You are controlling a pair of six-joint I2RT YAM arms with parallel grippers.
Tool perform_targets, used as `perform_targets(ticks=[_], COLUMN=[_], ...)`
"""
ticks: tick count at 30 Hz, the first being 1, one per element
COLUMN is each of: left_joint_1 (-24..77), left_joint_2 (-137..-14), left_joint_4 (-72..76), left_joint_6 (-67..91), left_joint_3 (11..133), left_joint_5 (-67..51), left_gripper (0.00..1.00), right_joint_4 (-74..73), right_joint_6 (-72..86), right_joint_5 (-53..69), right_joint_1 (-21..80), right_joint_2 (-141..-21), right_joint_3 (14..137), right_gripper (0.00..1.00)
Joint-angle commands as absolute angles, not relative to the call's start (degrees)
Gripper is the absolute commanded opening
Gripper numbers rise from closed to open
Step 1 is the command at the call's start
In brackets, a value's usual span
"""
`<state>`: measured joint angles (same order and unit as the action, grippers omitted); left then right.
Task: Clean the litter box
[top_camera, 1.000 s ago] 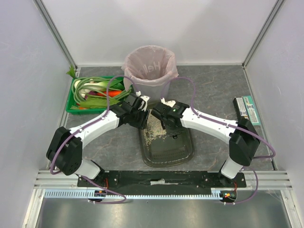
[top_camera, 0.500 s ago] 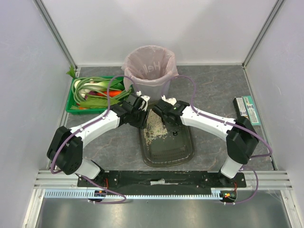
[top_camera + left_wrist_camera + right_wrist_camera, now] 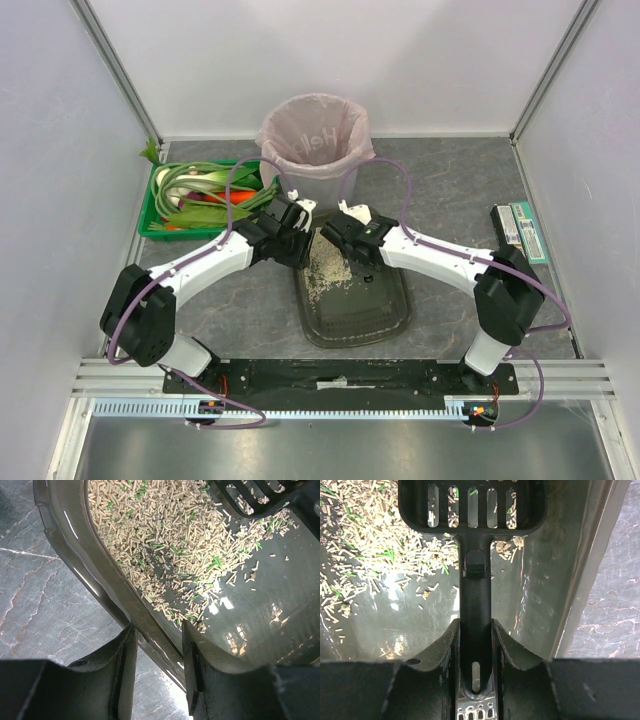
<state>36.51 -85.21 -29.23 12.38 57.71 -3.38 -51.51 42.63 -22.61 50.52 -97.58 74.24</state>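
Note:
The dark olive-grey litter box [image 3: 360,315] lies in the middle of the table, with beige litter [image 3: 325,268] heaped in its far half. My left gripper [image 3: 298,240] is at the box's far left corner. In the left wrist view its jaws [image 3: 157,645] straddle and pinch the box's rim [image 3: 100,575], one finger outside and one inside. My right gripper [image 3: 347,240] is shut on the handle [image 3: 475,605] of a black slotted scoop [image 3: 472,505]. The scoop head rests in the litter at the far end and also shows in the left wrist view [image 3: 260,495].
A grey bin with a pink bag [image 3: 315,140] stands just beyond the litter box. A green crate of vegetables [image 3: 195,195] is at the far left. Two flat boxes [image 3: 520,232] lie by the right wall.
My right gripper has shifted slightly toward the far end of the box, and the scoop has moved a little further into the litter. The grips have not changed.

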Motion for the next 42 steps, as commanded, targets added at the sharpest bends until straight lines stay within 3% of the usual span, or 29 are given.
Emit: perform_targets(ticks=[1, 24, 42], left_joint_1=[37.53, 37.71, 37.71], left_joint_2=[-86.4, -86.04, -85.34], left_joint_4=[-29.36, -29.36, -30.15], left_joint_6=[10.46, 10.02, 9.93], left_joint_3=[58.45, 58.8, 59.24], left_joint_5=[-6.06, -5.1, -2.11], left_gripper=[0.31, 0.31, 0.33], right_joint_4=[-41.67, -26.55, -23.73], right_joint_6=[41.57, 34.72, 37.7], right_joint_5=[-29.62, -43.15, -41.66], right_joint_1=[49.92, 57.22, 59.85], right_joint_2=[-97.56, -93.43, -85.96], right_joint_3=[71.81, 61.26, 53.18], right_gripper=[0.0, 0.0, 0.0])
